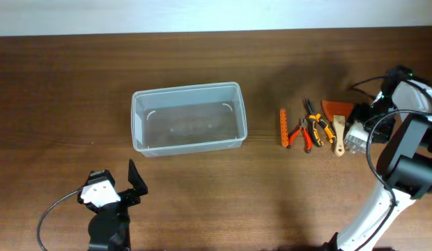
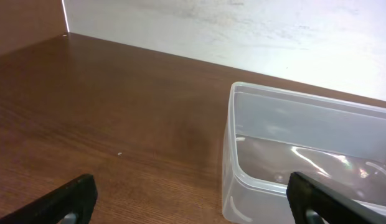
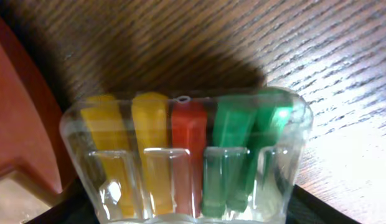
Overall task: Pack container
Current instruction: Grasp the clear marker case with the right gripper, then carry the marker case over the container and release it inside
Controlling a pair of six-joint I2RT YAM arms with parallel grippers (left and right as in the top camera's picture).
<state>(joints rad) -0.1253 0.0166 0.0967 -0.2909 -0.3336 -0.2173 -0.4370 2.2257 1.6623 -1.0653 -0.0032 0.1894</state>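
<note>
- The left gripper (image 2: 193, 186) is positioned on the near side of the container's left end, apart from it. Its jaws are spread wide with nothing between them.
- The container (image 1: 188, 118), a clear, translucent plastic tub with rounded corners, is located mid-table on the dark wood-grain table (image 1: 63, 104). Its mouth faces up and its long axis runs left to right.
- Well to its right, an orange perforated strip (image 1: 284, 127), red-handled pliers (image 1: 298, 135), orange-and-black pliers (image 1: 315, 126) and a wooden-handled tool (image 1: 338, 137) are laid side by side.
- The right gripper (image 1: 366, 124) is placed at a small clear box (image 3: 187, 162) of yellow, red and green bits. Whether it is clamped cannot be told.
</note>
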